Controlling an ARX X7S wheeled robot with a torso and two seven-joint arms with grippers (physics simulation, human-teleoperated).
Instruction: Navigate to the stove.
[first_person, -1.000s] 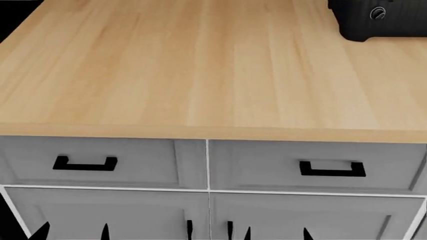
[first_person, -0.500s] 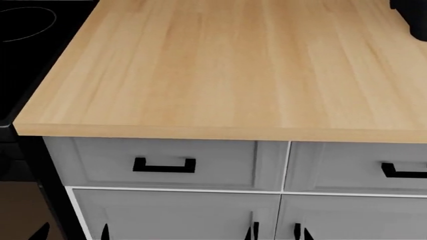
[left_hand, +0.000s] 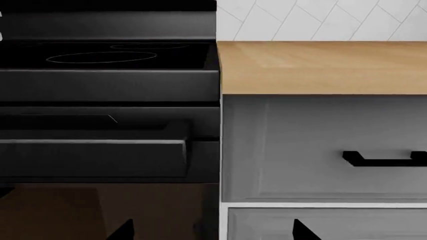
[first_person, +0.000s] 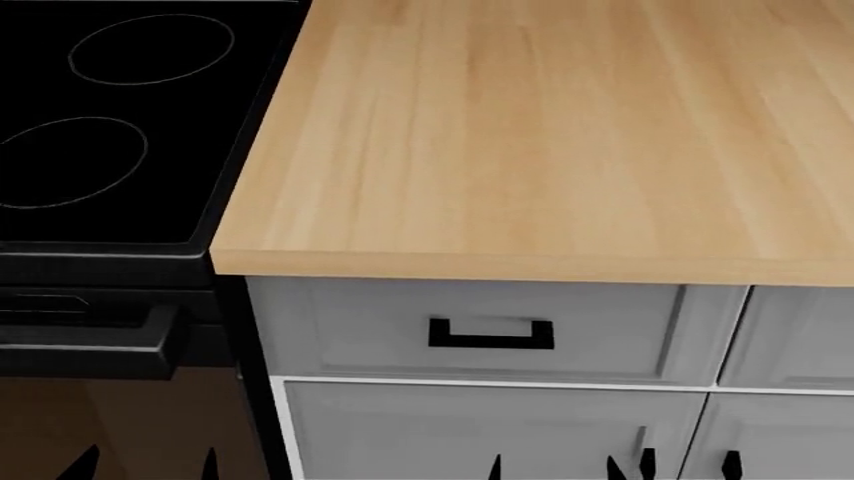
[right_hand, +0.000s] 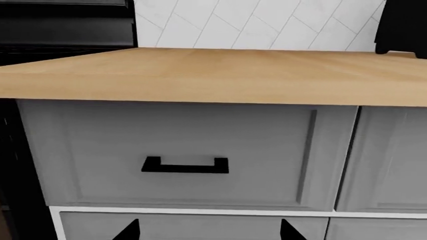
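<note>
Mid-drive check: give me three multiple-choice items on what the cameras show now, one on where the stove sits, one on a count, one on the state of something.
1. In the head view, where is the stove relative to the wooden countertop?
A. To its left, butted against it
B. To its right
C. Behind it, across a gap

2. How many burner rings show on the stove top in the head view?
A. None
B. Two
C. Six

3. What state is the grey drawer with the black handle in?
A. Pulled halfway out
B. Removed
C. Closed flush

Answers:
1. A, the black glass top fills the head view's left and meets the countertop's left edge.
2. B, two thin grey circles are visible, one behind the other.
3. C, the drawer's front sits level with the neighbouring cabinet fronts.
</note>
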